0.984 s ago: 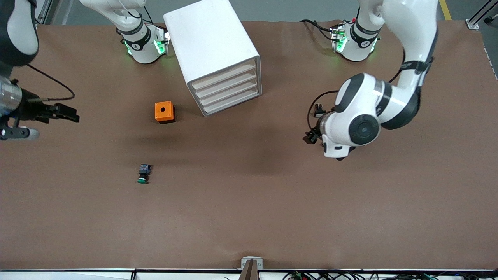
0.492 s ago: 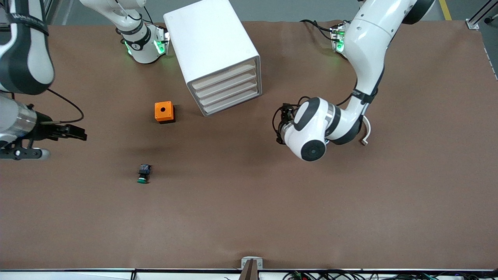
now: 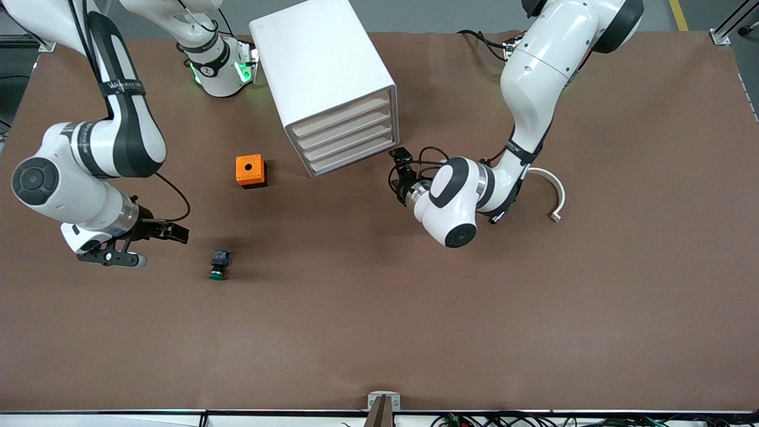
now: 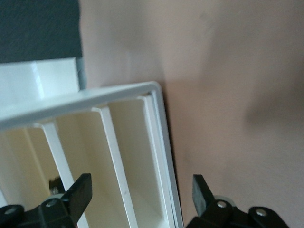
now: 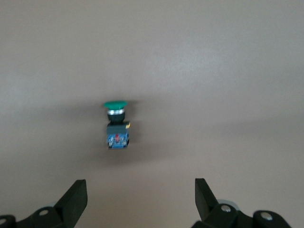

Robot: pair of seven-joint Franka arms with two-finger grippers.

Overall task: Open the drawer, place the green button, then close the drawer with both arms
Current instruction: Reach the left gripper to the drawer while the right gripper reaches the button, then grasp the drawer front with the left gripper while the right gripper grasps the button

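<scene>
Button: the button (image 3: 219, 264) lies on its side on the brown surface (image 3: 379, 308), nearer the front camera than the orange cube (image 3: 251, 171) and toward the right arm's end; green cap pointing at the camera, black-blue body toward the cabinet.
Drawer: all four look shut in the white cabinet (image 3: 323, 77); the drawer (image 3: 350, 152) to be opened is probably one of the lower ones, though I cannot tell which.
Right tool: the right tool (image 3: 172, 232) is still well above the table, coming down toward the button, fingers spread, holding nothing.
Left tool: the left tool (image 3: 402, 172) sits just in front of the cabinet's drawer fronts, at the corner toward the left arm's end, fingers spread and empty.
Step in hand: both arms are approaching, by my reading, left for the drawer pull and right for the button.
Doing it well: the left tool should centre on one drawer's lip, not straddle two, then pull straight out along the cabinet's angled axis. The right should straddle the button's body, not the round cap, which could roll.
Left wrist view: shows drawer edges and dividers up close between the fingers (image 4: 78, 190), detail the front view lacks.
Right wrist view: shows the button (image 5: 116, 124) ahead of the open fingers (image 5: 76, 194), left of centre.
</scene>
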